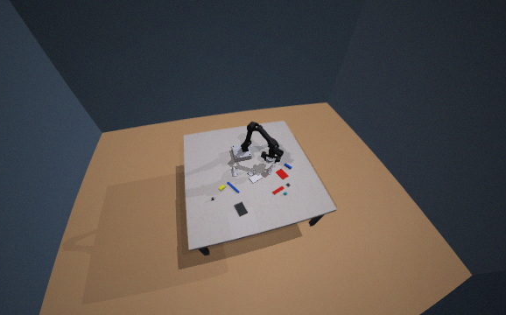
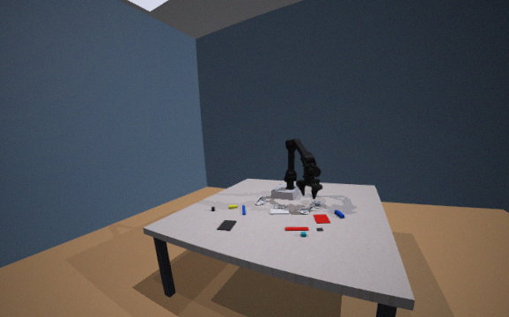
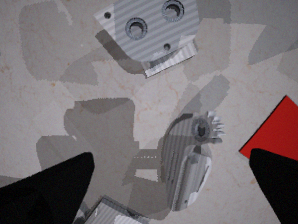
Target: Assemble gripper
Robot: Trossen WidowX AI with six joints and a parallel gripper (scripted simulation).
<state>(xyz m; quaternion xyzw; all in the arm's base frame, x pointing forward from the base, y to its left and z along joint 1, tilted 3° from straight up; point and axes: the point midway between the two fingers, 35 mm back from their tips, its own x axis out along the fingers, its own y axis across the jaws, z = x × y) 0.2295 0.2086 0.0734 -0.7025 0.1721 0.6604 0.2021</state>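
Grey ridged jaw (image 3: pixel 186 167) lying loose on worktop (image 1: pixel 209 227) (image 2: pixel 347 260) (image 3: pixel 30 105), teeth unmeshed, near twin-holed grey plate (image 3: pixel 152 42). Gripper (image 1: pixel 271 158) (image 2: pixel 308 196) (image 3: pixel 172 159) spread wide, nothing held. Second likely jaw (image 1: pixel 235 171) (image 2: pixel 260 201) lies apart. Probably both jaw placements, then housing closure, remain.

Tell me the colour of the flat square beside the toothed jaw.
Red; best in the wrist view.

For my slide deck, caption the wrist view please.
Jaws stand open above a toothed grey part, with a holed grey plate and a red piece nearby.
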